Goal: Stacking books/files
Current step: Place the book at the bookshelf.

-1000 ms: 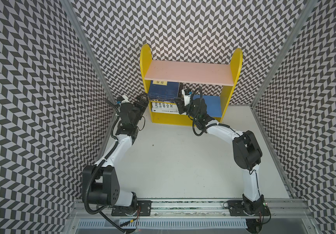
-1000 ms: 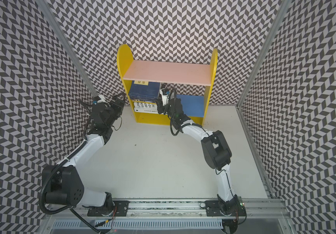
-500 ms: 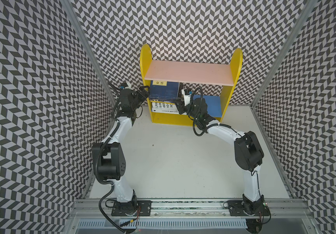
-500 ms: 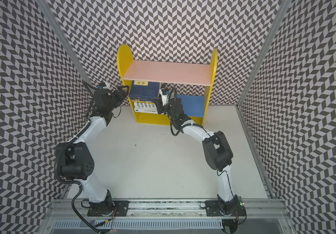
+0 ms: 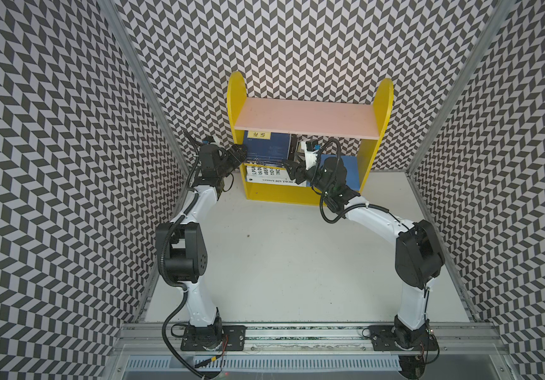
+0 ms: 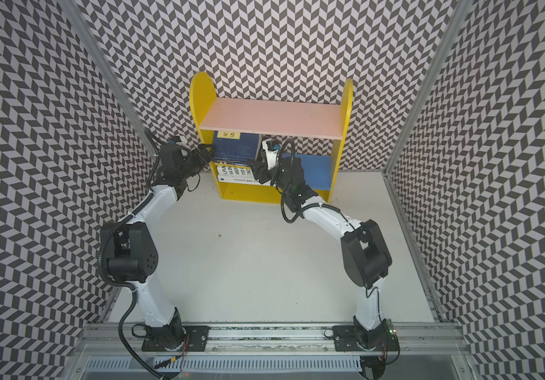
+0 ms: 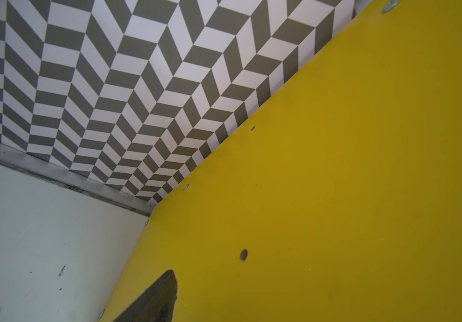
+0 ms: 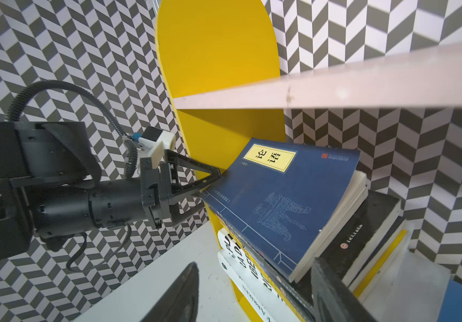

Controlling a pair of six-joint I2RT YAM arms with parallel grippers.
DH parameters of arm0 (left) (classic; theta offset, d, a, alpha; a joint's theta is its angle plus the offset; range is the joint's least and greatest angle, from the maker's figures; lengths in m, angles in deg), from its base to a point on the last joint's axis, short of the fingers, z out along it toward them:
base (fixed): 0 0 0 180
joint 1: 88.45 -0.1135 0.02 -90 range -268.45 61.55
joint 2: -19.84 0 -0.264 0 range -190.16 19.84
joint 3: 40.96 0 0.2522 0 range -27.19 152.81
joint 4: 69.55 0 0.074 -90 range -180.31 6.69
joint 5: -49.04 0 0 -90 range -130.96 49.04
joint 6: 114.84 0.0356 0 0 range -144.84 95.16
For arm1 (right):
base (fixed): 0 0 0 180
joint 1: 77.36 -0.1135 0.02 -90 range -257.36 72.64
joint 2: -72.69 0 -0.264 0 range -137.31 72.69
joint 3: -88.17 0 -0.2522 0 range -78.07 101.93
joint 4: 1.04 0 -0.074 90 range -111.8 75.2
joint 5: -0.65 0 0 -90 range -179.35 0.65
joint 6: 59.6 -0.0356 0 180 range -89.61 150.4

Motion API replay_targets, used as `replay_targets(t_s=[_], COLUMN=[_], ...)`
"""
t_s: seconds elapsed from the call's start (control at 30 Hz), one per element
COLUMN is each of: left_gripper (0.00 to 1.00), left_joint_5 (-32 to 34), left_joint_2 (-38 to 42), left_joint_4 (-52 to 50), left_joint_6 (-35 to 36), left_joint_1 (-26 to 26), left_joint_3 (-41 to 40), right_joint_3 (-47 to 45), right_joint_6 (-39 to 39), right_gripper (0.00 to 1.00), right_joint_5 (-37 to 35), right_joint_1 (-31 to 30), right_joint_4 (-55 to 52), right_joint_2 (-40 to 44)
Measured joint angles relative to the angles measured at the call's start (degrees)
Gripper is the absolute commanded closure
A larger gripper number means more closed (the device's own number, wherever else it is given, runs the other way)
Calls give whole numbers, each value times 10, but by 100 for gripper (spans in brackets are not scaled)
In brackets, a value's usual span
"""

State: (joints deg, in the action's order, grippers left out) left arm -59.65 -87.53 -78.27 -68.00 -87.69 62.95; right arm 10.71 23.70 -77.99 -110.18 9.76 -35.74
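Your yellow bookshelf [image 5: 235,98] stands at the table's [image 5: 281,263] far edge. The book stack [image 5: 266,171] lies at its lower shelf's left end, navy book [image 5: 269,149] topmost. Your left gripper [image 8: 207,185] gapes against the left side panel. Your right gripper [image 5: 292,171], jaws apart, sits at the stack's front right corner.

You're in a robot lab test cell here: chevron-patterned panels [image 5: 67,131] wall in a white tabletop [image 5: 281,263], two robot arms [image 5: 373,220] sit bolted to an aluminium rail [image 5: 297,331] at the near edge, and a small yellow bookshelf [image 5: 368,158] stands at the far end.
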Motion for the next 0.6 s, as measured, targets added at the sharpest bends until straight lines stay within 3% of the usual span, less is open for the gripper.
replay_targets(t_s=[0.13, 0.27, 0.3, 0.4, 0.6], left_gripper=[13, 12, 10, 1, 0], left_joint_5=[2, 10, 10, 7, 15], left_joint_2=[7, 68, 91, 160, 281], left_joint_4=[3, 5, 4, 11, 50], left_joint_6=[1, 15, 24, 53, 116], left_joint_1=[1, 5, 7, 8, 11], left_joint_3=[-7, -69, -88, -142, -281], right_joint_3=[-44, -115, -139, -203, -316], right_joint_6=[2, 4, 4, 3, -8], right_gripper=[19, 9, 1, 0, 0], right_joint_5=[-4, -8, -9, -16, -33], right_joint_1=[0, 0, 0, 0, 0], right_joint_4=[-2, -9, -12, -18, -20], right_joint_2=[53, 129, 155, 223, 343])
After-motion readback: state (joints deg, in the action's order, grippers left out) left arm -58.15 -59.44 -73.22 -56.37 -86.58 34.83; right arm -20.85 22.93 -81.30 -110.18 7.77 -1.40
